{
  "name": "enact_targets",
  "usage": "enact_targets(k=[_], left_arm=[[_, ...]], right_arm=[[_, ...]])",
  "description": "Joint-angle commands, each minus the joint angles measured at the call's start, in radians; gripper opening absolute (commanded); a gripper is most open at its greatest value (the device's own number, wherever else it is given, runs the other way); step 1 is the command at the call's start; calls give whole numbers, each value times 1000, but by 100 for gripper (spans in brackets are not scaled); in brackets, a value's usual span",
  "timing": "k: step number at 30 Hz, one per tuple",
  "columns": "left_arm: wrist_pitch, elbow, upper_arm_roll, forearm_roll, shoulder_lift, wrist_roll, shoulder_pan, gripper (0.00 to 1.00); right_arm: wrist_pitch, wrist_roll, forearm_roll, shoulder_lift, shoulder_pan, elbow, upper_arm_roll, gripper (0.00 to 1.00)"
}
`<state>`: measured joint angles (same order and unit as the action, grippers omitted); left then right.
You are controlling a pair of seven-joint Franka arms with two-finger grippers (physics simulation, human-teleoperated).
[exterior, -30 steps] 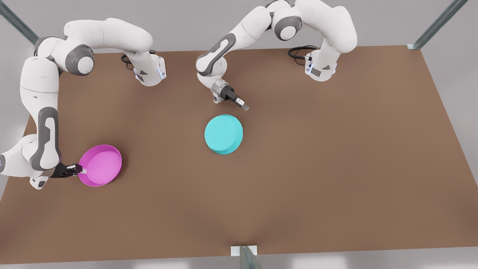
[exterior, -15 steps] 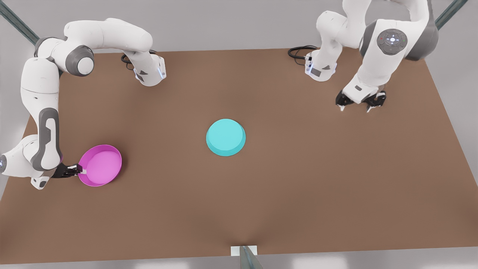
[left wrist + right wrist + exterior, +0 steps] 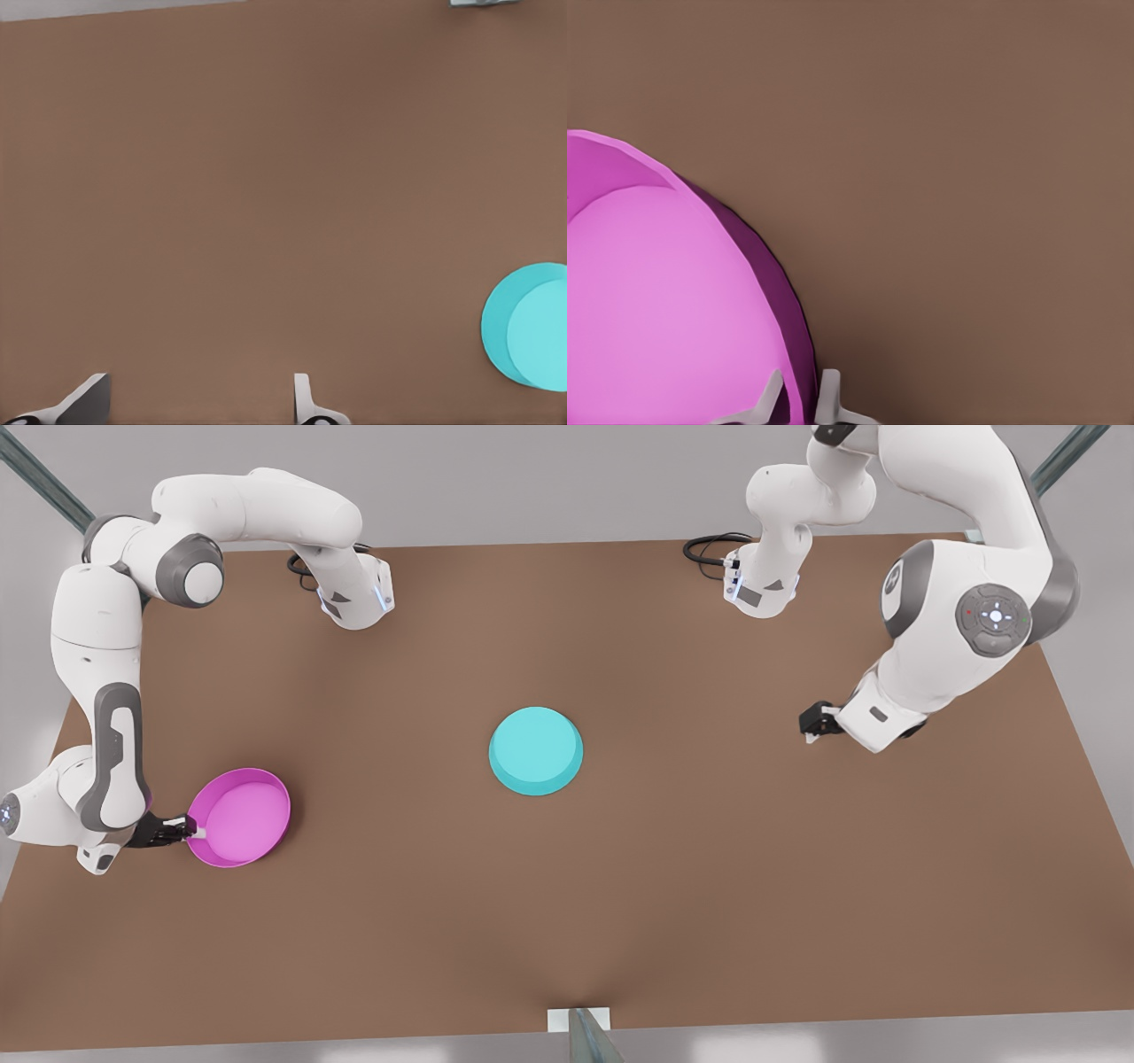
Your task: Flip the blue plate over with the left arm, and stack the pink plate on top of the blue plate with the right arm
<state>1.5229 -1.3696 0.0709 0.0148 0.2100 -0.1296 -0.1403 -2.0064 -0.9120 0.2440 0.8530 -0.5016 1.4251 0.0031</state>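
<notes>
The blue plate (image 3: 536, 750) lies base-up in the middle of the brown table, with nothing touching it. The left wrist view shows this blue plate (image 3: 532, 328) far off to one side. My left gripper (image 3: 811, 726) hangs far out at the front view's right, half hidden under its own wrist, and its fingertips (image 3: 89, 397) stand wide apart over bare table, so my left gripper (image 3: 195, 400) is open. The pink plate (image 3: 239, 817) sits rim-up at the front view's left. My right gripper (image 3: 193, 831) is shut on the pink plate's near rim (image 3: 799, 390), one finger inside and one outside.
Both arm bases (image 3: 354, 598) and black cables (image 3: 709, 545) stand along the table's far edge. A metal post (image 3: 580, 1032) rises at the middle of the front edge. Bare brown tabletop (image 3: 399, 779) lies between the two plates.
The left arm pulled away from the blue plate and swung far to the front view's right. The blue plate, tilted a second ago, now lies flat base-up. The right gripper stays on the pink rim.
</notes>
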Motion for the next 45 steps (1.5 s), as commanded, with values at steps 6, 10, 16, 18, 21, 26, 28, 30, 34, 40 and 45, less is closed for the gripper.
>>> enact_targets(k=[6, 10, 16, 18, 21, 26, 28, 30, 34, 40, 45], left_arm=[[-4, 1, -2, 8, 14, -16, 1, 100], [-18, 1, 0, 27, 16, -16, -1, 100], [-18, 1, 0, 24, 14, -19, 1, 100], [-18, 3, 0, 24, 14, -19, 1, 100], [-18, 3, 0, 22, 12, -19, 1, 100], [-18, 3, 0, 24, 14, -19, 1, 100], [-18, 3, 0, 22, 14, -19, 1, 100], [-18, 3, 0, 22, 14, -19, 1, 100], [-18, 3, 0, 22, 14, -19, 1, 100], [-18, 3, 0, 22, 16, -19, 1, 100], [-16, 3, 0, 22, 16, -19, 1, 100]], right_arm=[[0, -15, 1, -2, 0, 2, 0, 21], [14, -4, 6, -9, 2, 0, 2, 21], [130, -1, 37, -26, 0, -21, 11, 21], [161, -1, 38, -32, 0, -25, 18, 21], [250, 50, 112, -49, 28, -32, 31, 21], [310, 165, 124, -109, 210, -31, 28, 21], [310, 168, 124, -124, 302, -31, 21, 21], [310, 200, 124, -144, 383, -25, 23, 21], [310, 300, 124, -206, 603, -21, 23, 21], [290, 499, 127, -213, 848, -18, 21, 21], [290, 608, 163, -221, 960, 51, 25, 21]])
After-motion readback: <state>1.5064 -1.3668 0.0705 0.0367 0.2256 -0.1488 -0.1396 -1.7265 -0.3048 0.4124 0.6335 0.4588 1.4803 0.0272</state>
